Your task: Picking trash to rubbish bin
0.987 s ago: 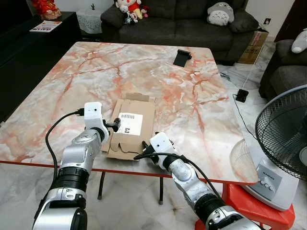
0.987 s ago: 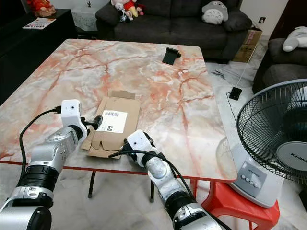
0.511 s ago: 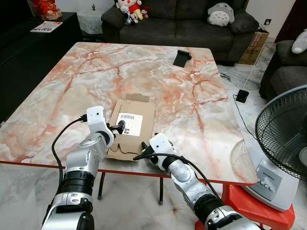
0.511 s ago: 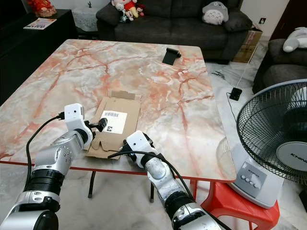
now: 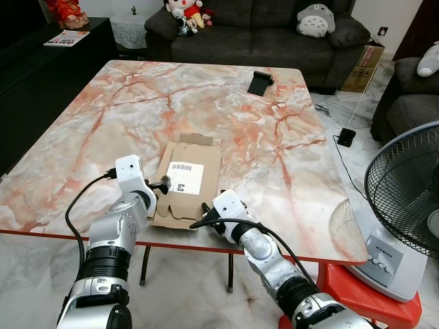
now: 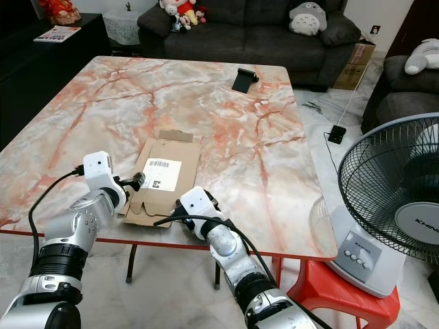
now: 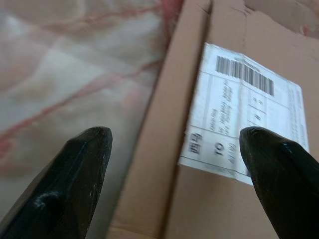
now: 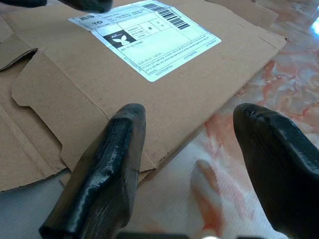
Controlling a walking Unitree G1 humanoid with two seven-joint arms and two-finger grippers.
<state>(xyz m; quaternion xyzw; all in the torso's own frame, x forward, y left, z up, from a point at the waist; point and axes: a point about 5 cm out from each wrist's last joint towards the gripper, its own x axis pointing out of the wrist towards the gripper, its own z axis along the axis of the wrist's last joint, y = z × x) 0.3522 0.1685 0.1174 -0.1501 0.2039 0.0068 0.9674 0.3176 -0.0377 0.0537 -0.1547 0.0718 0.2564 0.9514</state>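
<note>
A flattened brown cardboard box (image 5: 199,161) with a white shipping label (image 5: 184,176) lies on the marble table (image 5: 137,110) near its front edge. My left gripper (image 5: 164,183) is open at the box's left edge. In the left wrist view (image 7: 174,142) one finger is over the marble and the other over the cardboard (image 7: 224,209). My right gripper (image 5: 206,210) is open at the box's front right corner. In the right wrist view (image 8: 192,117) one finger (image 8: 107,164) overlaps the cardboard (image 8: 70,64) and the other is over bare marble.
A black phone-like object (image 5: 260,82) lies at the table's far right. A standing fan (image 5: 405,199) and a red stool (image 5: 357,295) are close on the right. A dark sofa (image 5: 260,31) is behind, a black cabinet (image 5: 41,62) to the left.
My left gripper pushed slightly rightward onto the cardboard, then drew back left to its edge. The right gripper and the cardboard have stayed in place.
</note>
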